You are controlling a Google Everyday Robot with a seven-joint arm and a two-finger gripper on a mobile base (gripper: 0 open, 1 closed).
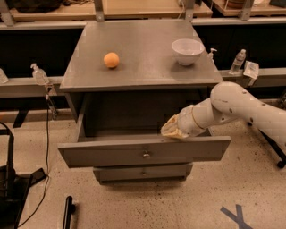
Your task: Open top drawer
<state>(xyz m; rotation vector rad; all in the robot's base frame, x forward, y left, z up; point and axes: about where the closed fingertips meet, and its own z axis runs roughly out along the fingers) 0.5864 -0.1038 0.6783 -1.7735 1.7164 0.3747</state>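
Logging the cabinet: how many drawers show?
2: the top drawer, pulled out, and a narrower drawer beneath; others may be hidden. The claw is at the top drawer's front.

flr (147, 205): speckled tan | blue tape X (236, 217) | wood bench (143, 8) at rear

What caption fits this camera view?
Robot's end effector at the front edge of the wide grey metal top drawer, pulled out below a round orange object and white bowl.
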